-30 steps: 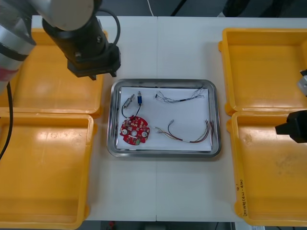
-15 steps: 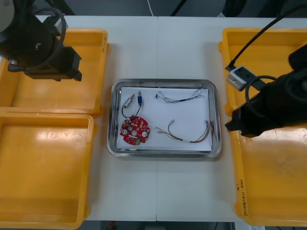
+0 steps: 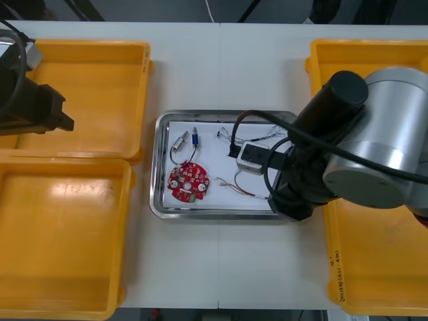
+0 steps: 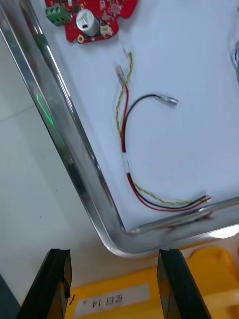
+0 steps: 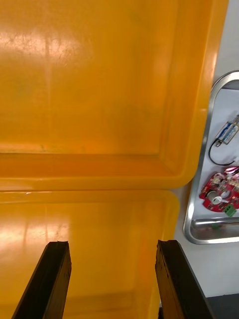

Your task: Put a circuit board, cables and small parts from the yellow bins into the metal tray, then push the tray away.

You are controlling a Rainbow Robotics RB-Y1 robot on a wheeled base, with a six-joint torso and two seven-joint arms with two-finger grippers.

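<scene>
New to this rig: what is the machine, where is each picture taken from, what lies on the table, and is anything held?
This is a two-armed robot seen by three cameras. The front view looks down on a light table with yellow bins at each side and a metal tray between them. The tray holds a round red circuit board, cables and small metal parts. The other two pictures come from wrist cameras, black fingers at the bottom. The right gripper hovers open at the tray's near right corner; the left gripper hangs open over the left bins. Neither holds anything.

Four yellow bins (image 3: 87, 87), one tray (image 3: 155, 175), one board (image 3: 188, 182)
</scene>
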